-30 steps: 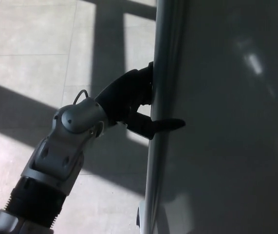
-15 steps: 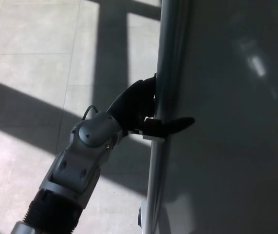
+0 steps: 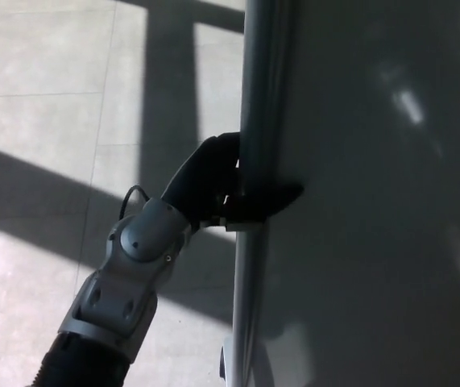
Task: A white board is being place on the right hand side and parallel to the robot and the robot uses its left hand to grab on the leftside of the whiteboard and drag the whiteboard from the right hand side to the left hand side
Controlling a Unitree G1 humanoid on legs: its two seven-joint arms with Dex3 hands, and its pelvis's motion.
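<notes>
The whiteboard (image 3: 375, 201) fills the right half of the head view, its grey metal left frame (image 3: 254, 121) running top to bottom. My left hand (image 3: 217, 181) is shut on that left frame, with the thumb (image 3: 274, 197) laid over the board's face and the fingers wrapped behind the edge. The silver forearm (image 3: 129, 274) rises from the lower left. My right hand does not show.
A tiled floor (image 3: 52, 97) crossed by bars of sunlight and shadow lies to the left of the board. A small part of the board's stand, perhaps a caster (image 3: 225, 363), shows at the bottom edge.
The board's left edge and my left hand have shifted leftward in the picture since half a second ago, and the thumb lies closer to the frame.
</notes>
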